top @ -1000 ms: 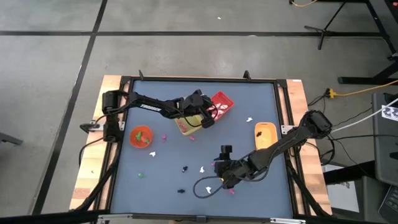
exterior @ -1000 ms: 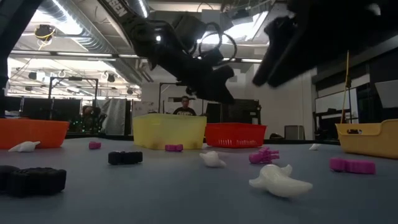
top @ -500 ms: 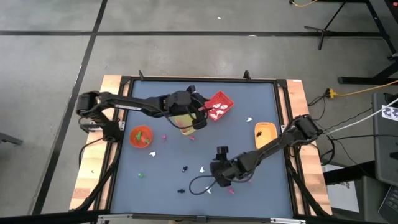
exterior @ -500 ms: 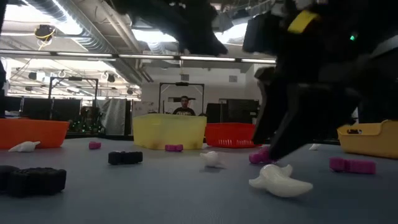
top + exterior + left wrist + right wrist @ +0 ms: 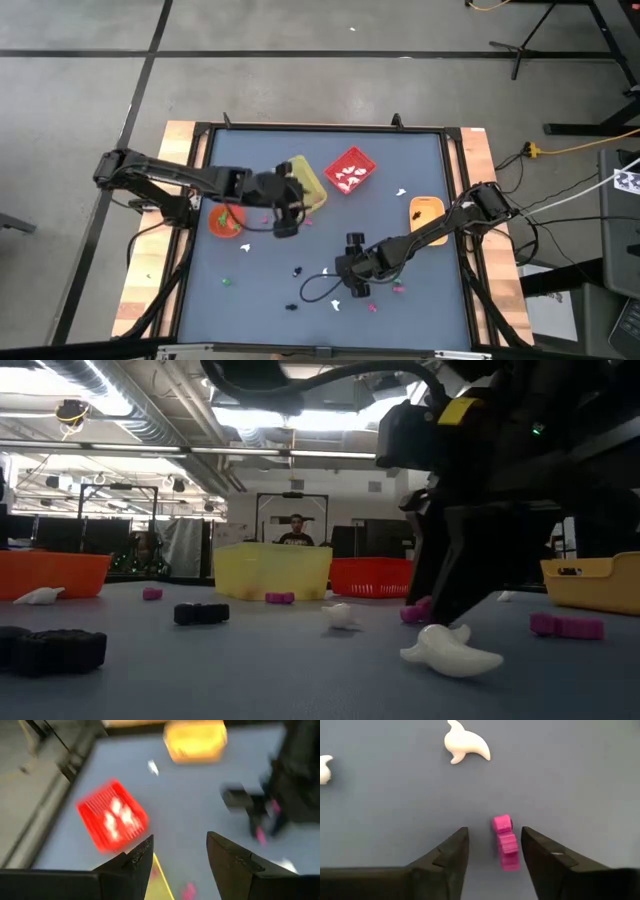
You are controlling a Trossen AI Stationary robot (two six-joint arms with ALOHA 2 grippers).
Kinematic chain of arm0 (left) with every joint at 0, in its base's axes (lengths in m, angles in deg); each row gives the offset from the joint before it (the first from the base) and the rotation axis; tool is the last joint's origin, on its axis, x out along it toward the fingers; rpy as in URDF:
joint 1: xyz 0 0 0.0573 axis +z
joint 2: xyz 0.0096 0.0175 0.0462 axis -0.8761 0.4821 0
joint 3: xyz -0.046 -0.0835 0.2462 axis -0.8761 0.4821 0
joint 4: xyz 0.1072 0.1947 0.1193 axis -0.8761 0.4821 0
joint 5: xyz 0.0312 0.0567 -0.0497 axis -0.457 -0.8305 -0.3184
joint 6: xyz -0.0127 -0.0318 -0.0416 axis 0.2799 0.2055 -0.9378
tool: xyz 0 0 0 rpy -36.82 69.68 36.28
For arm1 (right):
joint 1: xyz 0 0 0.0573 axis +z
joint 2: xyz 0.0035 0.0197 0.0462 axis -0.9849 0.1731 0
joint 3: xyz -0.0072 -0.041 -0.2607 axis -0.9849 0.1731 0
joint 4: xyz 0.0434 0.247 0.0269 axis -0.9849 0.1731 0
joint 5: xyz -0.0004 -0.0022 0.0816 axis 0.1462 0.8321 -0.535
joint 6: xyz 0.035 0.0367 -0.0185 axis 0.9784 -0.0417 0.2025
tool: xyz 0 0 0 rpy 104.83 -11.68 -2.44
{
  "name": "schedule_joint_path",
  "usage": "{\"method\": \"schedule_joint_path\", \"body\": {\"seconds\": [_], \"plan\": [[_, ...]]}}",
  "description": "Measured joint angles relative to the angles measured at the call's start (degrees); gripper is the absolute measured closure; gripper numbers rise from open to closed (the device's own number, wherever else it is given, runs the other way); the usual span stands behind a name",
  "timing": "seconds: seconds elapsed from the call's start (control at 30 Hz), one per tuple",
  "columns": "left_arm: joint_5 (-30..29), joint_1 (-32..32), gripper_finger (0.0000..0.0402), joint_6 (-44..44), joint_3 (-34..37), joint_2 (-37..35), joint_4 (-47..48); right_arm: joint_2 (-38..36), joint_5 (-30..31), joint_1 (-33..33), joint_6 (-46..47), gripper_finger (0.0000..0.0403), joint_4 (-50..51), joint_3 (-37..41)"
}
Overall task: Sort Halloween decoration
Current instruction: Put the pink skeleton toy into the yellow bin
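Note:
The Halloween decoration lies scattered on the blue-grey table as tiny trinkets. My right gripper (image 5: pixel 495 845) is open and low over the table (image 5: pixel 352 285). Its fingers stand on either side of a magenta trinket (image 5: pixel 505 842) lying flat, and touch nothing. A white ghost-shaped trinket (image 5: pixel 466 747) lies just beyond it, also in the low view (image 5: pixel 450 652). My left gripper (image 5: pixel 180 855) (image 5: pixel 283 218) is open and empty. It hovers between the orange bowl and the yellow bin.
The yellow bin (image 5: pixel 305 180) and the red bin (image 5: pixel 350 170), which holds white pieces, stand at the far middle. The orange bowl (image 5: pixel 225 218) is left, the orange tray (image 5: pixel 425 215) right. Black trinkets (image 5: pixel 55 650), magenta ones (image 5: pixel 565 625) and a green one (image 5: pixel 228 282) lie loose.
My left gripper has drawn back from over the yellow and red bins toward the table's left and near side. My right gripper has come down to the table, over the magenta trinket near the white ghost.

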Motion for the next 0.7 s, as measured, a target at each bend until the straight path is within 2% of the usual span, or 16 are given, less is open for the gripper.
{"method": "schedule_joint_path", "body": {"seconds": [0.27,0.5,0.7], "plan": [[0.1,-10.3,0.0234,-11.0,0.0,-0.1,14.8,0.1,0.0,0.0,0.0,0.0312,-0.1,0.0],[-0.4,-18.9,0.0234,-20.7,0.0,-0.1,16.2,0.1,0.4,0.0,-0.1,0.0353,-0.1,0.0],[-3.0,-25.0,0.0234,-27.3,0.0,-0.1,16.2,-0.2,1.3,-0.1,-4.5,0.0365,-0.5,-0.6]]}}
